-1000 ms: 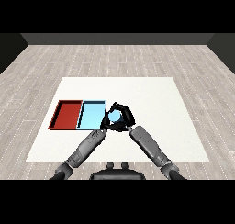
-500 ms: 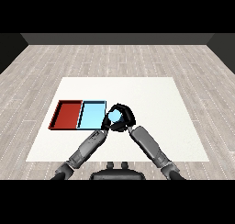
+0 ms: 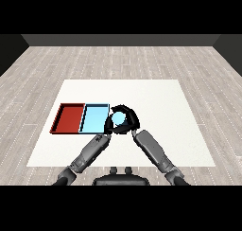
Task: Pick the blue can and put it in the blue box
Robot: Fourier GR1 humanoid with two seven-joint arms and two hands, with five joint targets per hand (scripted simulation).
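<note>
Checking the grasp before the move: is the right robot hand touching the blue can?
Touching. The head view shows the right robot hand curled round the blue can, beside the light blue tray.

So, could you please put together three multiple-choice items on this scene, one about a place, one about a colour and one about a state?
1. Where is the blue can?
A. In the red tray
B. In the right hand, just right of the light blue tray
C. At the table's far edge

2. What colour is the tray farthest to the left?
A. Red
B. Green
C. Yellow

3. What is the state of the right hand?
A. Flat on the table
B. Fingers straight, holding nothing
C. Curled round the can

Answers:
1 B: the can sits inside the hand, beside the right edge of the light blue tray.
2 A: the left tray is red, with the light blue one on its right.
3 C: black fingers wrap round the can.
</note>
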